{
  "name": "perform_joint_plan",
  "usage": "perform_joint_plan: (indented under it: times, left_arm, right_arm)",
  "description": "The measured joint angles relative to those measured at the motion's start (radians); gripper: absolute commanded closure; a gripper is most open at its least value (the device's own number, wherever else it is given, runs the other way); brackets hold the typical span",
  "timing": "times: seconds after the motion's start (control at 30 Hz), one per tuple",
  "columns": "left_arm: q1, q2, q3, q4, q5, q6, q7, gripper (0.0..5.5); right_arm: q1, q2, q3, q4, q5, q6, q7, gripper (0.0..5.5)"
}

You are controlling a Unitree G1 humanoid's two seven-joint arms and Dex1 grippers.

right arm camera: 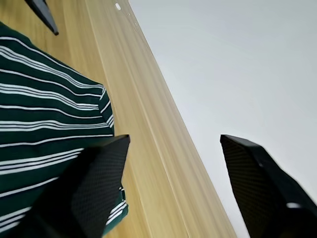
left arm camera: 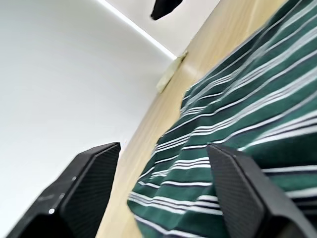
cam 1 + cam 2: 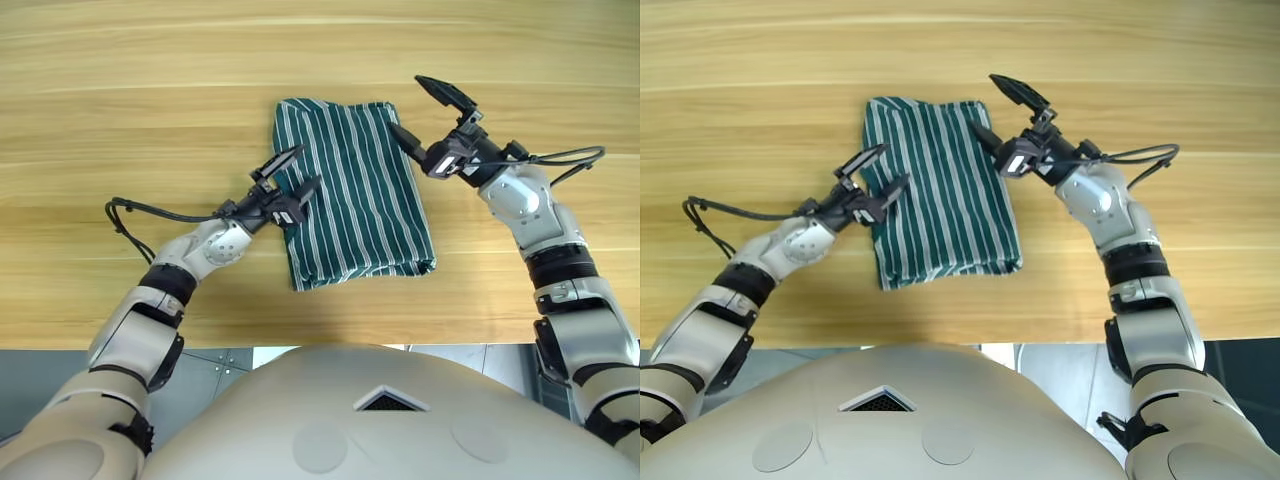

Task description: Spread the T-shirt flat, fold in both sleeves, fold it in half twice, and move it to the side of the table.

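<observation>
Left gripper (image 3: 305, 166) spread wide and empty at 9 o'clock of the shirt (image 3: 350, 190); right gripper (image 3: 406, 104) likewise agape, holding nothing, at 2 o'clock.

Shirt already a narrow folded packet, mid-table (image 3: 150, 90), long side running 12 to 6 and skewed a little. Far end smooth; near end at 6 showing loose layered edges. Probably due one more halving or the slide sideways; cannot tell how many folds are in.

Risk of peeling the packet open by pinching only the top layer at 9 o'clock. Risk of twisting it by pulling harder on one side than the other. Risk of the lower layers lagging and bunching if dragged over the wood rather than lifted. Risk of a miss at 2 o'clock, with the jaws so far apart and partly off the cloth.

Left forearm in from 7 o'clock, low and nearly flat, lower jaw at the cloth edge. Right forearm in from 4 o'clock, elbow bent, wrist cocked, upper jaw raised well clear, lower jaw about level, well above the shirt's corner.
</observation>
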Motion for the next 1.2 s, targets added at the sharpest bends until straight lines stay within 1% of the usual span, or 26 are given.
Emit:
perform_joint_plan:
  times: [0.1, 0.13, 0.2, 0.23, 0.27, 0.3, 0.37, 0.4, 0.43, 0.47, 0.57, 0.63, 0.67, 0.73, 0.83, 0.93, 1.07, 1.2]
  left_arm:
    - [-0.007, 0.071, 0.093, -0.072, 0.021, -0.003, 0.096, 2.26]
    - [-0.003, 0.098, 0.136, -0.116, 0.018, -0.009, 0.12, 2.26]
    - [0.036, 0.144, 0.196, -0.217, -0.058, -0.042, 0.099, 2.26]
    - [0.08, 0.172, 0.216, -0.283, -0.131, -0.056, 0.052, 2.26]
    - [0.155, 0.215, 0.219, -0.361, -0.201, -0.049, -0.029, 2.26]
    - [0.246, 0.263, 0.22, -0.416, -0.243, -0.022, -0.113, 2.26]
    - [0.414, 0.374, 0.236, -0.492, -0.317, 0.075, -0.272, 2.26]
    - [0.513, 0.456, 0.241, -0.529, -0.348, 0.126, -0.362, 2.26]
    - [0.615, 0.533, 0.239, -0.589, -0.379, 0.169, -0.454, 2.26]
    - [0.706, 0.605, 0.224, -0.701, -0.428, 0.203, -0.551, 2.26]
    - [0.738, 0.64, 0.178, -0.941, -0.495, 0.27, -0.741, 2.26]
    - [0.733, 0.68, 0.192, -0.976, -0.504, 0.324, -0.828, 2.26]
    - [0.739, 0.686, 0.202, -0.975, -0.507, 0.335, -0.855, 2.26]
    - [0.735, 0.672, 0.184, -0.977, -0.518, 0.348, -0.911, 2.26]
    - [0.656, 0.573, 0.126, -0.948, -0.518, 0.341, -0.972, 2.26]
    - [0.552, 0.489, 0.089, -0.869, -0.508, 0.319, -1.003, 2.26]
    - [0.491, 0.428, 0.061, -0.802, -0.497, 0.28, -1.018, 2.26]
    - [0.423, 0.391, 0.048, -0.744, -0.473, 0.249, -1.025, 2.26]
  right_arm:
    - [0.012, -0.032, -0.051, -0.03, 0.036, -0.024, -0.011, 2.12]
    - [0.044, -0.091, -0.075, -0.032, 0.036, -0.039, -0.01, 2.12]
    - [0.141, -0.216, -0.112, -0.038, 0.004, -0.048, 0.004, 2.12]
    - [0.22, -0.283, -0.128, -0.043, -0.018, -0.045, 0.015, 2.12]
    - [0.316, -0.336, -0.141, -0.073, -0.053, -0.036, 0.029, 2.12]
    - [0.406, -0.366, -0.144, -0.113, -0.088, -0.013, 0.044, 2.12]
    - [0.519, -0.388, -0.153, -0.216, -0.115, 0.042, 0.057, 2.12]
    - [0.555, -0.405, -0.156, -0.273, -0.118, 0.061, 0.07, 2.12]
    - [0.58, -0.414, -0.156, -0.331, -0.12, 0.084, 0.093, 2.12]
    - [0.594, -0.418, -0.139, -0.392, -0.122, 0.096, 0.134, 2.12]
    - [0.552, -0.428, -0.054, -0.493, -0.114, 0.098, 0.254, 2.12]
    - [0.524, -0.445, 0.002, -0.524, -0.08, 0.088, 0.335, 2.12]
    - [0.514, -0.449, 0.015, -0.529, -0.069, 0.087, 0.357, 2.12]
    - [0.488, -0.451, 0.049, -0.536, -0.038, 0.085, 0.397, 2.12]
    - [0.468, -0.45, 0.091, -0.538, 0.0, 0.075, 0.434, 2.12]
    - [0.467, -0.451, 0.098, -0.53, 0.015, 0.069, 0.438, 2.12]
    - [0.483, -0.457, 0.1, -0.532, 0.036, 0.068, 0.438, 2.12]
    - [0.494, -0.459, 0.096, -0.533, 0.038, 0.065, 0.435, 2.12]
